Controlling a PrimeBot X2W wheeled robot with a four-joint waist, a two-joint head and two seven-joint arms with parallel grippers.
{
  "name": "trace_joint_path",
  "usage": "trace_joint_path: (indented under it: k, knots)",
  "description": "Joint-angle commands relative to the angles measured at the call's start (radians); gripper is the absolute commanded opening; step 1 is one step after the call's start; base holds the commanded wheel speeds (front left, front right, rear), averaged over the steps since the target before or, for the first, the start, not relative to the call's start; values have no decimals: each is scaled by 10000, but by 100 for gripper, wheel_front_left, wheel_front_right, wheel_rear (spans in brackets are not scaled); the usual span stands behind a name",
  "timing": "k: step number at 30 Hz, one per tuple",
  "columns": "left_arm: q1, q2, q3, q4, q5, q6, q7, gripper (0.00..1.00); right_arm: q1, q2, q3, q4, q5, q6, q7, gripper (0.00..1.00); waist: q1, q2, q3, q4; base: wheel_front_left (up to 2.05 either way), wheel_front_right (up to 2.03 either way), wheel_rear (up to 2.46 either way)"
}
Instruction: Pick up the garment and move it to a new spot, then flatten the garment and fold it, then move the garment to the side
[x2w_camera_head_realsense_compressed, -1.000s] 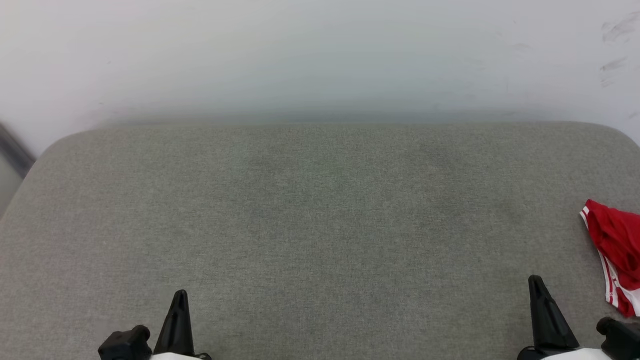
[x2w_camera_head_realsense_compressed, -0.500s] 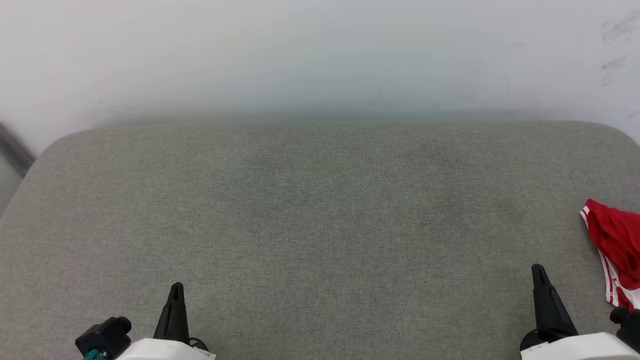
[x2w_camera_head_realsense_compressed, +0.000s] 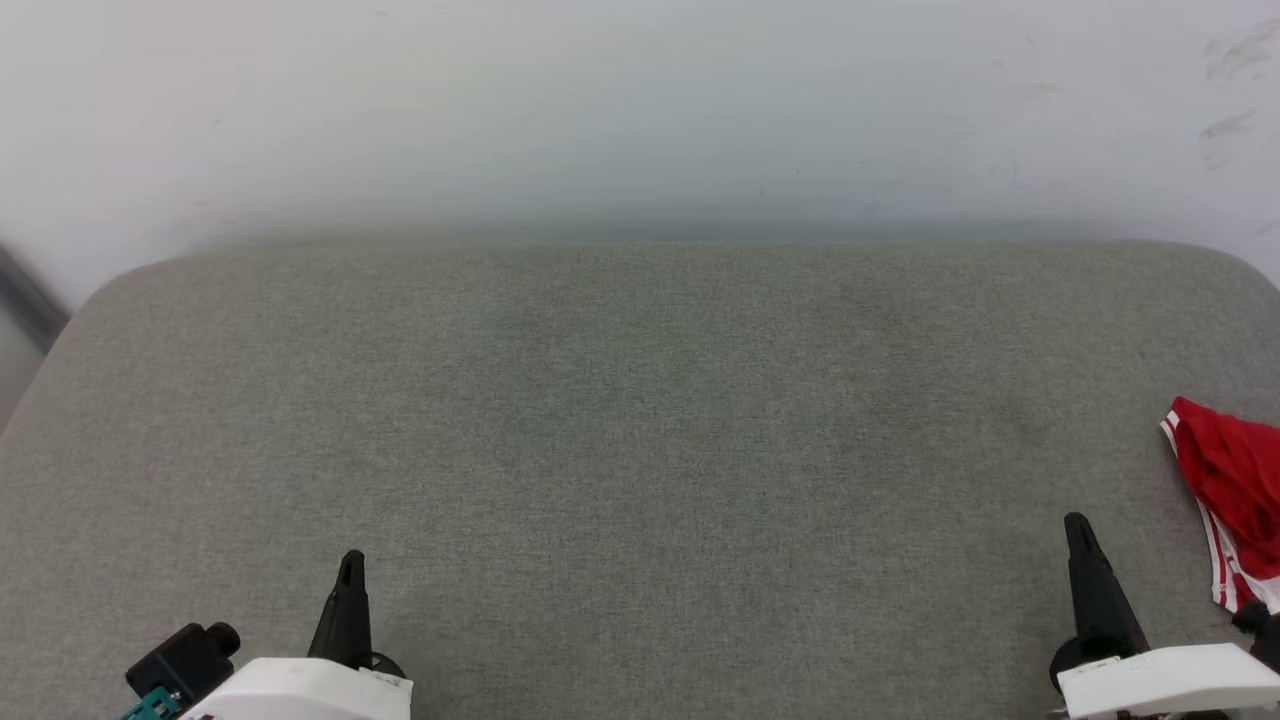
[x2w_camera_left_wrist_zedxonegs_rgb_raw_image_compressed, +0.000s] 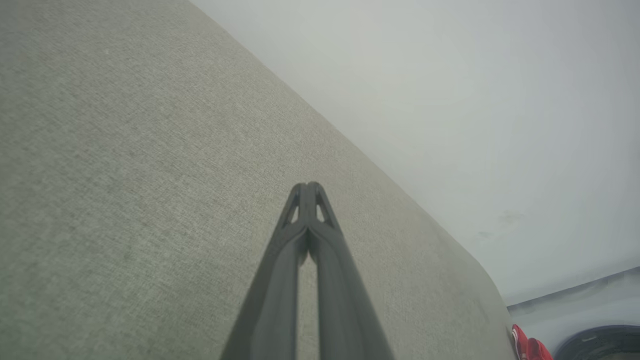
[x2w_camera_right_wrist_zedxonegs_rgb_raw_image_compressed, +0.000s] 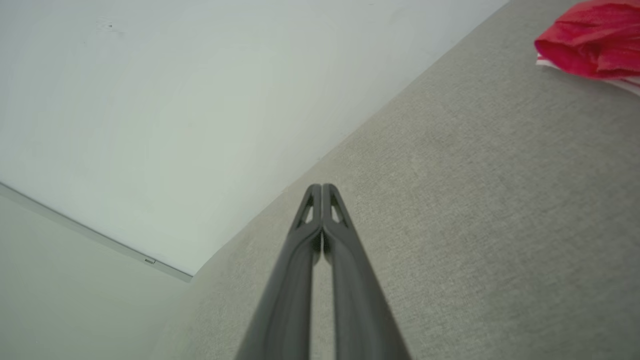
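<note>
Now, my left fingers (x2w_camera_head_realsense_compressed: 345, 610) and right fingers (x2w_camera_head_realsense_compressed: 1095, 590) are clenched, empty; I'd open the right and pinch the garment (x2w_camera_head_realsense_compressed: 1235, 490) by its edge.

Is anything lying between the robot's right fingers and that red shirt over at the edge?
Nothing visible. Only bare grey cushion lies between the right gripper, which is shut and holds nothing, and the garment, which sits apart from it toward the cushion's right side.
</note>
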Motion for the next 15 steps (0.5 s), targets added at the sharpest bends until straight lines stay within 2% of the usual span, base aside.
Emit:
trace_joint_path:
  k: [1, 15]
  knots:
    - [-271, 39, 46, -67, -302, -76, 86, 0, -273, -105, -14, -81, 324, -1, 66, 0, 0, 0, 1, 0, 0, 0, 0]
    - [-580, 41, 225, 116, -2098, -274, 519, 0, -598, -119, -64, 132, 2079, -2, 485, 0, 0, 0, 19, 4, 0, 0, 0]
